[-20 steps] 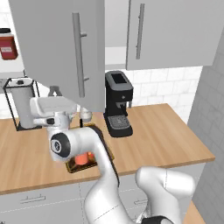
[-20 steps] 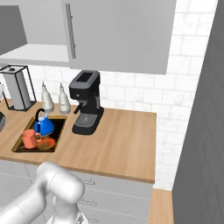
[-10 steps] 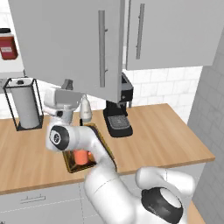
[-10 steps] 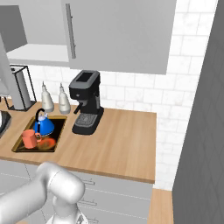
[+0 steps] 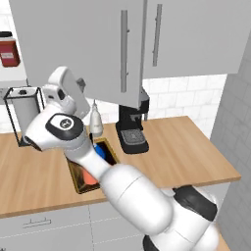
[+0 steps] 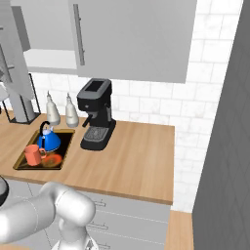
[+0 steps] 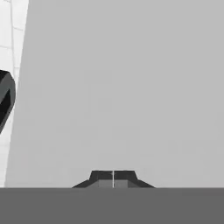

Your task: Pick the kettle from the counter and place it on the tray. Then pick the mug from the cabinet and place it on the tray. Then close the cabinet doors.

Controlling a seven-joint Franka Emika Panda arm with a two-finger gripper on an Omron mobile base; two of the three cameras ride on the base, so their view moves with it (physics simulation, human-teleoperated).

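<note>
My gripper (image 7: pixel 113 175) is closed on nothing, facing the left cabinet door (image 7: pixel 131 87); kettle (image 6: pixel 48 140) and mug (image 6: pixel 33 155) sit on the tray (image 6: pixel 22 163).

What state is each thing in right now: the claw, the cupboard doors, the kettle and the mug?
Claw: shut, empty, facing a grey door panel.
Left cabinet door: partly swung, not closed.
Right cabinet door: closed.
Kettle: upright on the tray.
Mug: upright on the tray, beside the kettle.

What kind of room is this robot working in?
A kitchen, clearly: a wooden counter against white tiles, grey wall cabinets above it, and a black coffee machine beside a tray holding a kettle and a mug.
</note>
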